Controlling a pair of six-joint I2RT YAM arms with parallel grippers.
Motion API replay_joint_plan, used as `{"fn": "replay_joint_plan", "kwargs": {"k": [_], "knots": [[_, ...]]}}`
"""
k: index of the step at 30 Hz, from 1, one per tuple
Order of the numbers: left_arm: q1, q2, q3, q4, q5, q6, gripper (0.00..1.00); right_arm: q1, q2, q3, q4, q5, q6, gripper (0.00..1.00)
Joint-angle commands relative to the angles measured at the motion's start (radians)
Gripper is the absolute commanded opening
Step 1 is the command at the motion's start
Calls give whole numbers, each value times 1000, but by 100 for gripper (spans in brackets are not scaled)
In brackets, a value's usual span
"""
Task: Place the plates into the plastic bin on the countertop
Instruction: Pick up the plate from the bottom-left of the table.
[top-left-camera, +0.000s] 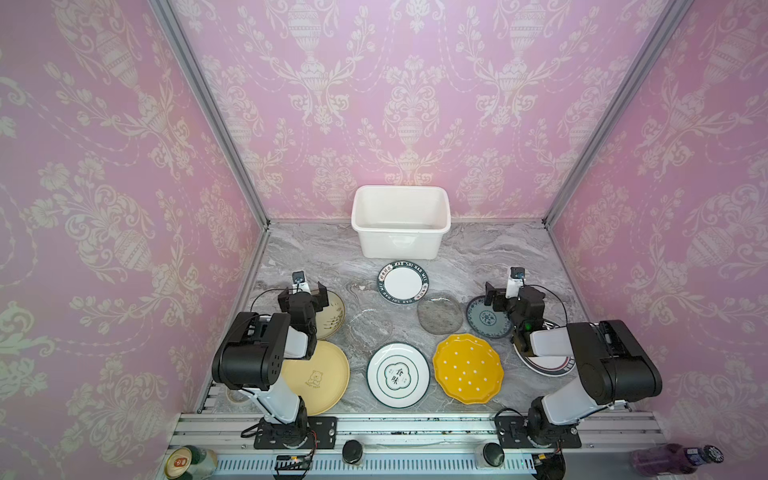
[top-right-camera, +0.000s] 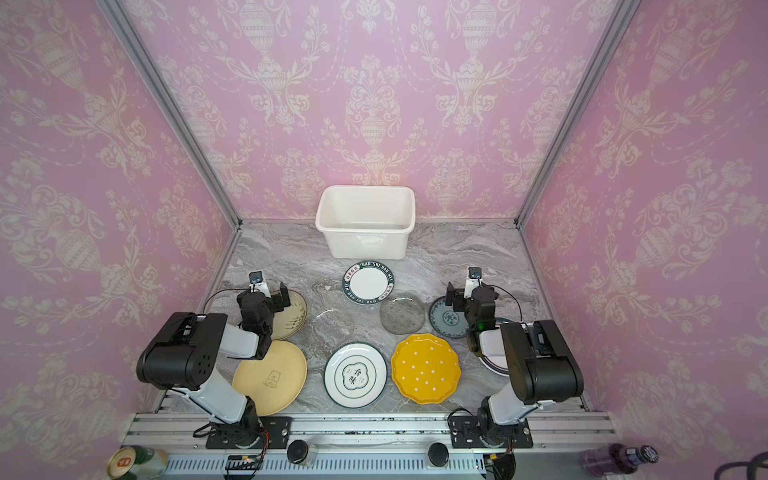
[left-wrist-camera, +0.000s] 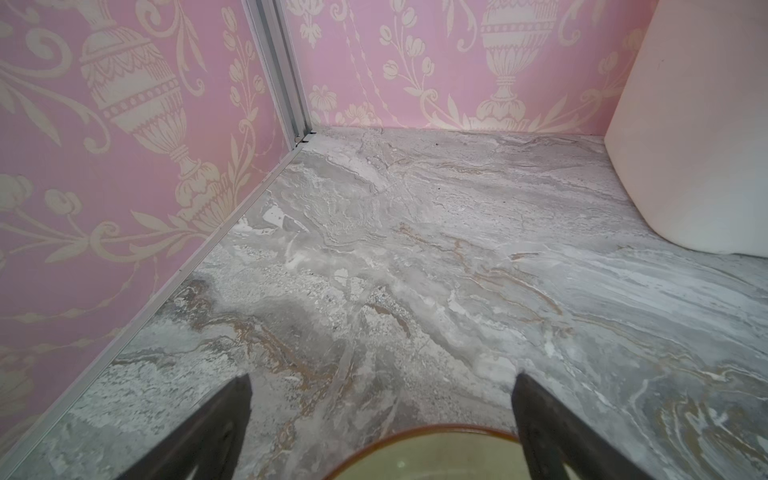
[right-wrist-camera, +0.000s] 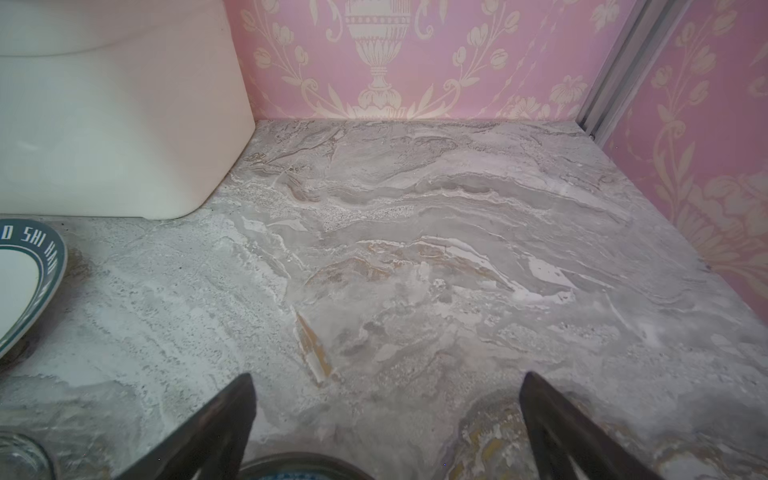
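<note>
The left arm and right arm are both sitting folded, elbows up high, forearms reaching forward and down. The left gripper is hanging with jaws spread wide and nothing between them, and the right gripper is doing just the same.

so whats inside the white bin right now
Only bare white inner walls and a strip of its floor show inside the plastic bin; nothing is visible lying in it. Its near wall hides the front part of the floor.
</note>
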Motion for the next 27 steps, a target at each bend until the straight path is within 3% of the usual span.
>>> {"fn": "replay_joint_plan", "kwargs": {"k": [1, 27], "knots": [[9, -22, -9, -15, 19, 24, 99, -6, -22, -9, 5, -7, 18, 100], [32, -24, -13, -16, 37, -7, 99, -3, -23, -15, 14, 1, 17, 100]]}}
